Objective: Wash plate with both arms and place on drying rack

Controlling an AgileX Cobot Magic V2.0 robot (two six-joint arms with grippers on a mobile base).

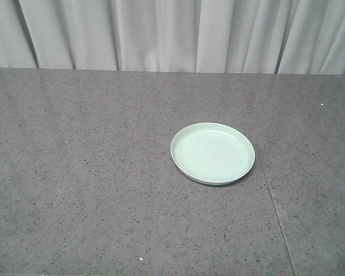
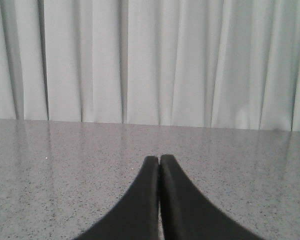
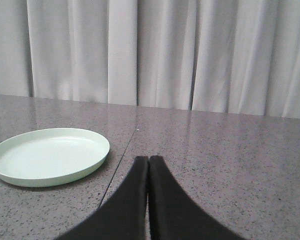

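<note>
On the grey speckled stone worktop [image 1: 75,172], a little right of centre in the front view, the round pale mint-green plate [image 1: 213,153] with a low raised rim lies flat, upright and empty, just beside a thin seam [image 1: 276,207] in the slab. Nothing touches it. The black left end effector [image 2: 159,159] is clenched on nothing, its tips pressed together above bare worktop, facing the pleated white curtain [image 2: 140,60], with no plate in its wrist view. The black right end effector [image 3: 148,159] is likewise clenched and empty; the plate sits near it, ahead and to its left. No drying rack or sink shows in any view. By my reading the task is at its very start, with pickup not yet begun. The next move probably calls for the right end effector to spread its tips, swing left and come in low at the rim, since a shallow plate lying flat offers only that thin edge to pinch.
</note>
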